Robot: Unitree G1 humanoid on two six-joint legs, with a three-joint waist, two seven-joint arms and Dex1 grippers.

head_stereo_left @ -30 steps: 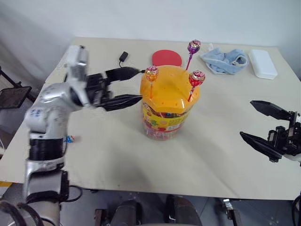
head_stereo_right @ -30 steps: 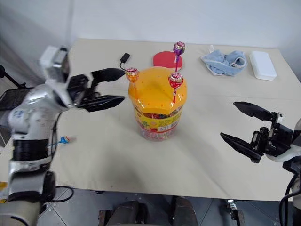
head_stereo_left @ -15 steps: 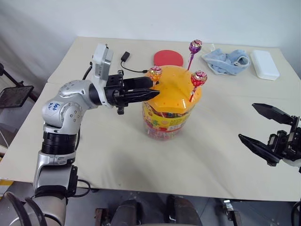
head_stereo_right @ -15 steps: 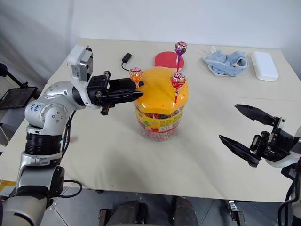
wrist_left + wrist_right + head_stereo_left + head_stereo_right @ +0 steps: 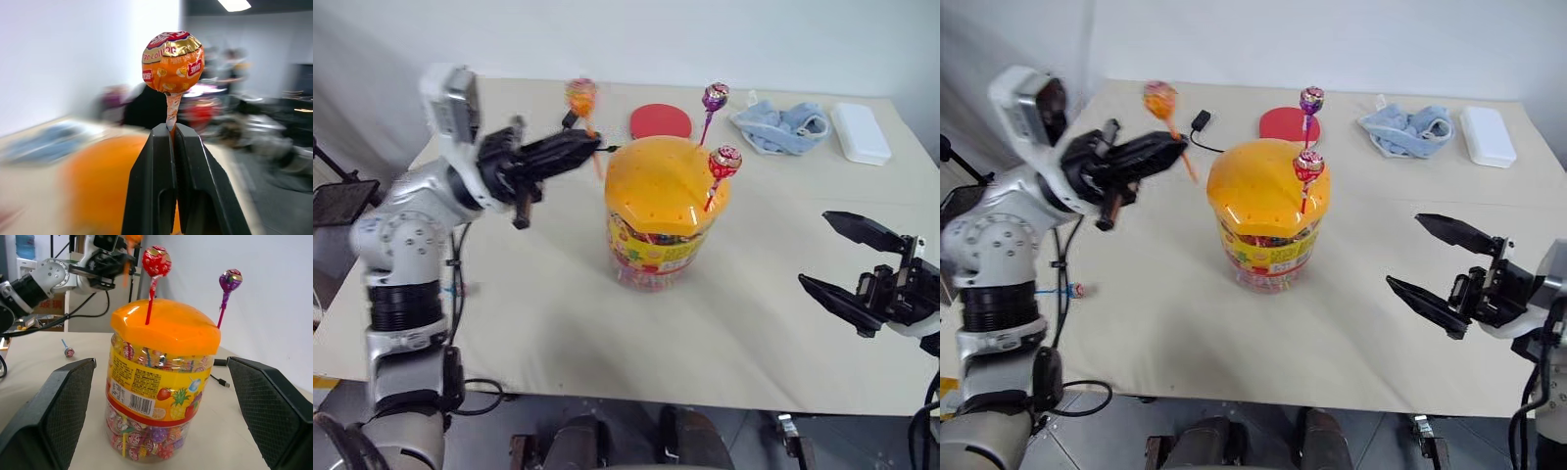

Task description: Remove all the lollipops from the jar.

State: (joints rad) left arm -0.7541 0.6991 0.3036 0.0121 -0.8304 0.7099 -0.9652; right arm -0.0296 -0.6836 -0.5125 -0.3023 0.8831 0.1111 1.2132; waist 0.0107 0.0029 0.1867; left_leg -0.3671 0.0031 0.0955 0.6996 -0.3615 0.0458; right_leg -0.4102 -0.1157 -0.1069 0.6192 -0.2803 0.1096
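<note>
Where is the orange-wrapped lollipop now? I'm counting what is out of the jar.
The orange-wrapped lollipop is pinched by its stick in the shut left tool, held in the air left of the big clear jar's orange domed lid, clear of its holes.

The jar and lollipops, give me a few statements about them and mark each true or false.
1. The left gripper is shut on the orange lollipop. True.
2. Three lollipops stand in the jar lid. False: two do, the red lollipop and the purple lollipop.
3. The right gripper holds a lollipop. False: it is open and holds nothing.
4. A blue lollipop lies on the table, on the robot's left.  True.
5. The jar lies on its side. False: it stands upright.
</note>
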